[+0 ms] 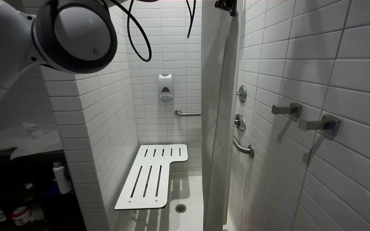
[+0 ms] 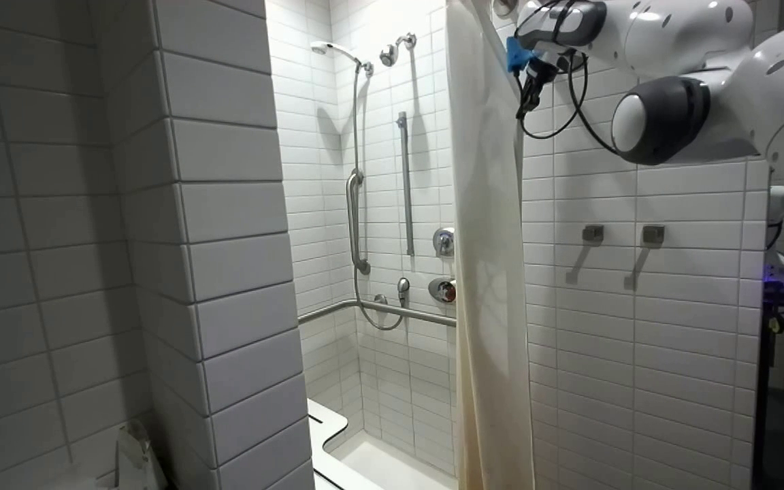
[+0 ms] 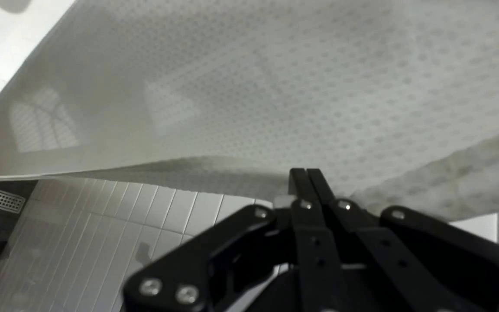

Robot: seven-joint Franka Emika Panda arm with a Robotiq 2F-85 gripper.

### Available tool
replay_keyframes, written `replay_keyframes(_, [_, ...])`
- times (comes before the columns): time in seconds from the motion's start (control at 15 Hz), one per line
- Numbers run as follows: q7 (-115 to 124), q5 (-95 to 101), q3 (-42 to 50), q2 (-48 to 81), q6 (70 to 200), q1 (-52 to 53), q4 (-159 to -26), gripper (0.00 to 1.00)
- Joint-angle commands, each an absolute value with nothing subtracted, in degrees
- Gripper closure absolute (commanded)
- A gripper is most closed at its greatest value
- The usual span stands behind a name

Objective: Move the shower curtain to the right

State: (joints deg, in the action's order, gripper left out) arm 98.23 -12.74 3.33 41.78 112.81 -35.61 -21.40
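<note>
The off-white shower curtain (image 1: 216, 112) hangs in soft vertical folds at the right of the shower opening; it also shows in an exterior view (image 2: 491, 272). My black gripper (image 2: 525, 109) is high up at the curtain's right edge, which slants out to the fingertips and hangs down from there. In the wrist view the gripper's fingers (image 3: 307, 173) are together, with the curtain (image 3: 232, 95) behind and around them and folds running to the tips. The fingers look shut on the fabric; the pinched part is hidden behind them. The gripper is partly cut off in an exterior view (image 1: 230, 9).
A white slatted bench (image 1: 151, 175) stands at the shower's left, near a floor drain (image 1: 180, 208). Two metal hooks (image 1: 286, 109) (image 1: 321, 124) stick out from the right tiled wall. A grab bar (image 1: 244, 148) and valve handles (image 1: 240, 122) are beyond the curtain. A tiled pillar (image 2: 229, 238) flanks the opening.
</note>
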Motion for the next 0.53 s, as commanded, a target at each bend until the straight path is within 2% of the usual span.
replay_keyframes(0.0, [100.6,-15.3,1.8,42.5,110.7,-39.1,-23.1,1.00])
replay_keyframes(0.4, [102.7,-18.1,-0.2,43.0,110.4,-41.5,-22.8,1.00])
replay_keyframes(0.47, [102.9,-18.0,-0.3,42.9,110.2,-41.4,-22.7,0.73])
